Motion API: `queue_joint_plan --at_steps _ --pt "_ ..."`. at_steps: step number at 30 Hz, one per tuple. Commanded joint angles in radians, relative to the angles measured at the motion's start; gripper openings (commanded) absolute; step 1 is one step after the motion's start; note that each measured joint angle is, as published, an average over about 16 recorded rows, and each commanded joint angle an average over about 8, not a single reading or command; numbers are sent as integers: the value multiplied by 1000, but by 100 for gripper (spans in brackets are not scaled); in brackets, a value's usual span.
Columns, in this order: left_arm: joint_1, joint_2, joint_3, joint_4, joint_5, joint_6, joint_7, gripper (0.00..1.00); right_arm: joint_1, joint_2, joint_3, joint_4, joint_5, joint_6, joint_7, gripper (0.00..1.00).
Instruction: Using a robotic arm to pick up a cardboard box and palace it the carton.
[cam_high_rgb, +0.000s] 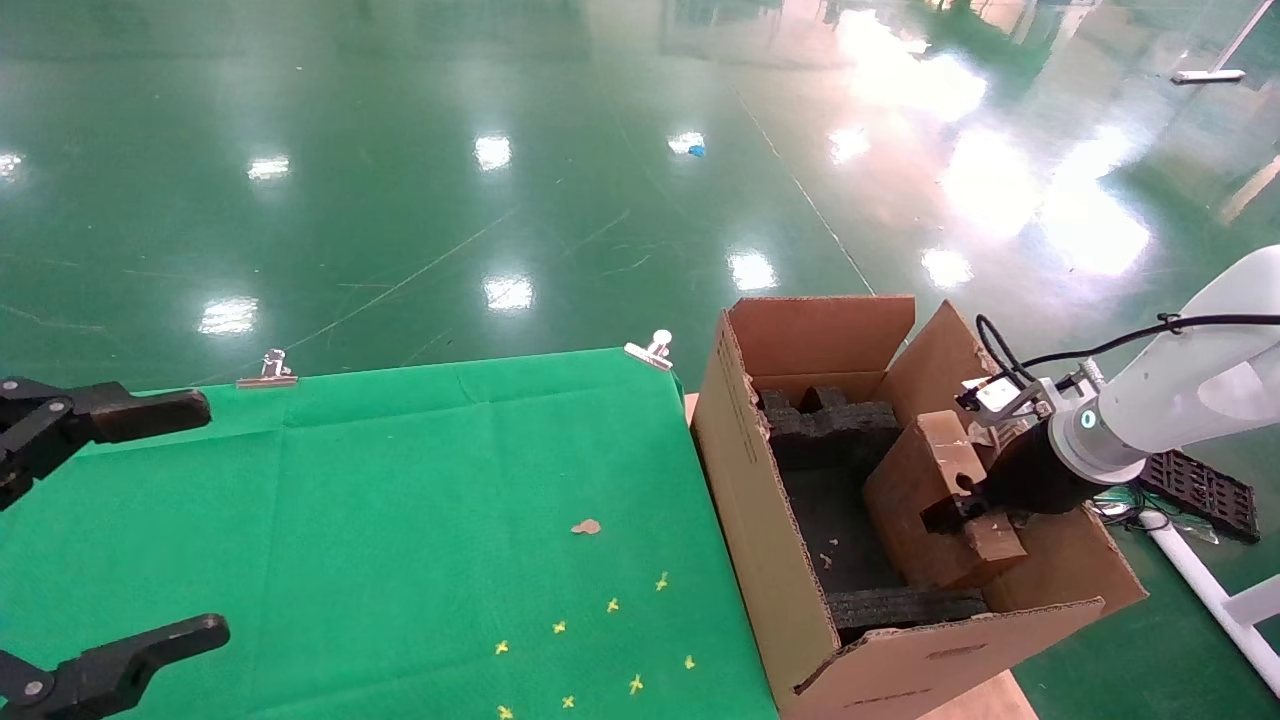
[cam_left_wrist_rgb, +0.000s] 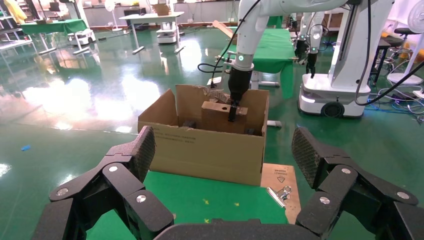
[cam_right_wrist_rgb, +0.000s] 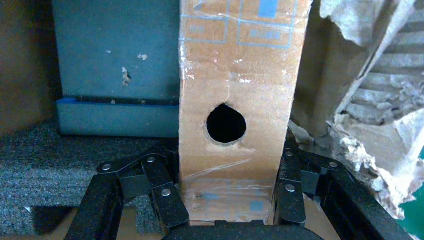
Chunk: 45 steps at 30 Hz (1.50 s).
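The white robotic arm (cam_high_rgb: 1190, 385) reaches in from the right, and its right gripper (cam_high_rgb: 965, 510) is shut on the cardboard box (cam_high_rgb: 925, 490). The box is slim and taped, with a round hole (cam_right_wrist_rgb: 226, 123), and hangs tilted inside the open carton (cam_high_rgb: 760, 520), above the dark foam inserts (cam_high_rgb: 830, 425). In the right wrist view the black fingers (cam_right_wrist_rgb: 165, 192) press both long sides of the box (cam_right_wrist_rgb: 232, 75). The left wrist view shows the box (cam_left_wrist_rgb: 217, 117) standing up out of the carton (cam_left_wrist_rgb: 205, 147). My left gripper (cam_high_rgb: 215, 518) hovers open and empty over the table's left edge.
The green cloth table (cam_high_rgb: 400, 480) carries a cardboard scrap (cam_high_rgb: 586, 526) and several yellow cross marks (cam_high_rgb: 612, 605). Metal clips (cam_high_rgb: 266, 372) (cam_high_rgb: 652, 348) hold its far edge. One carton flap (cam_right_wrist_rgb: 380, 145) is torn ragged. A black crate (cam_high_rgb: 1205, 490) lies on the floor to the right.
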Motion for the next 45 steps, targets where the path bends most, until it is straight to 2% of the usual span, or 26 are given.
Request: queue_joint_plan --at_steps 1,2,18,25,30,38,45 --pt "0 0 0 0 0 0 0 100 -7 -4 6 -14 8 5 -25 93" --pt "0 0 0 0 0 0 0 100 -7 -6 7 -21 9 4 -32 100" --pt "0 0 1 0 -1 0 0 100 16 -46 -3 -112 -7 -36 -65 100" --pt "0 0 1 0 -1 0 1 100 62 -59 -10 -129 -18 -52 -82 100" --pt "0 -1 1 0 -1 -1 1 100 161 -60 -10 -125 -22 -78 -124 100" --pt "0 -1 2 0 -1 -1 1 100 395 -37 6 -84 -11 -136 -236 100" --pt "0 -1 2 0 -1 -1 1 100 483 -10 21 -32 0 -124 -298 100"
